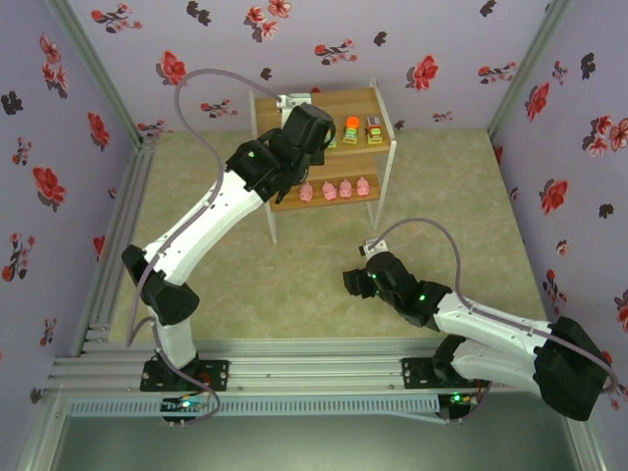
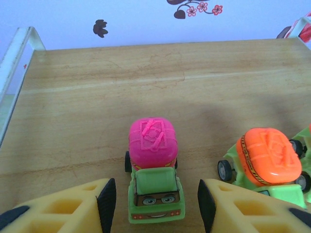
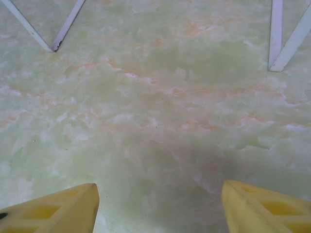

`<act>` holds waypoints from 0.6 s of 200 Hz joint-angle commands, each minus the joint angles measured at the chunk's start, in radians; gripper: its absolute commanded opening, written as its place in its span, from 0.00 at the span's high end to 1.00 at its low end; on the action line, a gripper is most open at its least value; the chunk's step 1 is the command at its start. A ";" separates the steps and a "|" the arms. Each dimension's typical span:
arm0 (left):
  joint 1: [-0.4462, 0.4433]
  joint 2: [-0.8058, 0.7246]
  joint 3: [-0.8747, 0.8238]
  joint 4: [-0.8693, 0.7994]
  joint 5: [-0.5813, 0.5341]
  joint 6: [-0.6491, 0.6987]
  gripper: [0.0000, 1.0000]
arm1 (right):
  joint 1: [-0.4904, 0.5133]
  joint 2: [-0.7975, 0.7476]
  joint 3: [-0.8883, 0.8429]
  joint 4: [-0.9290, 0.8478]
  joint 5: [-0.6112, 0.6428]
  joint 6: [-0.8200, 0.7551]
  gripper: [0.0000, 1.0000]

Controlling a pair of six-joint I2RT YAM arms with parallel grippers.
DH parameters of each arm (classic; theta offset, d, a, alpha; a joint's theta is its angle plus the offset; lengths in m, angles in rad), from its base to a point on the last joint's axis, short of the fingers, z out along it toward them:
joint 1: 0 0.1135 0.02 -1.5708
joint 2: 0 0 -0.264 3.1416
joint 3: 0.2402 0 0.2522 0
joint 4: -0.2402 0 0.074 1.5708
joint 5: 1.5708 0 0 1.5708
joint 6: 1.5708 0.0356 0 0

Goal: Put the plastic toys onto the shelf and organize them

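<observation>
The pale green, marbled worktop (image 1: 294,294) covers the floor of the walled cell. The shelf (image 1: 343,103) stands at its far side, against the flowered back wall. The left arm (image 1: 211,216) stretches from its base up and over the shelf's top board, and its wrist covers the left half of that board in the top view. The right arm (image 1: 491,329) lies low (folded back near its base), with the right hand (image 1: 355,280) over bare worktop in front of the shelf and well apart from it. In the right wrist view its yellow fingers (image 3: 63,208) are spread wide with nothing between them, and the shelf's white legs (image 3: 41,34) show at the top.

The left hand (image 2: 156,204) is released. Its black pads (image 2: 108,201) stand on either side of the magenta-topped truck (image 2: 153,170), and a strip of bare board shows between each pad and the toy. This truck stands upright on the top board, its painted face toward the wrist camera. Just beside it to the right is an orange-topped truck (image 2: 265,158), also on its wheels, and the edge of another green toy (image 2: 305,138) shows past that. On the lower board a row of pale-pink pigs (image 1: 334,189) sits side by side toward the right end.
</observation>
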 commanded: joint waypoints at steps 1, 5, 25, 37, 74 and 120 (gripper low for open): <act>-0.008 -0.040 0.005 0.010 -0.040 0.023 0.48 | -0.004 0.002 0.005 0.004 0.025 -0.008 0.31; -0.009 -0.041 0.005 0.010 -0.040 0.025 0.48 | -0.004 0.002 0.005 0.002 0.024 -0.008 0.31; -0.014 -0.045 0.003 0.010 -0.048 0.029 0.48 | -0.004 0.002 0.006 0.002 0.026 -0.009 0.31; -0.018 -0.047 0.003 0.011 -0.052 0.032 0.48 | -0.005 0.003 0.005 0.003 0.027 -0.008 0.31; -0.032 -0.067 -0.010 0.019 -0.072 0.050 0.46 | -0.003 0.004 0.006 0.002 0.031 -0.007 0.29; -0.045 -0.088 -0.028 0.027 -0.079 0.065 0.43 | -0.005 0.002 0.005 -0.003 0.043 -0.003 0.22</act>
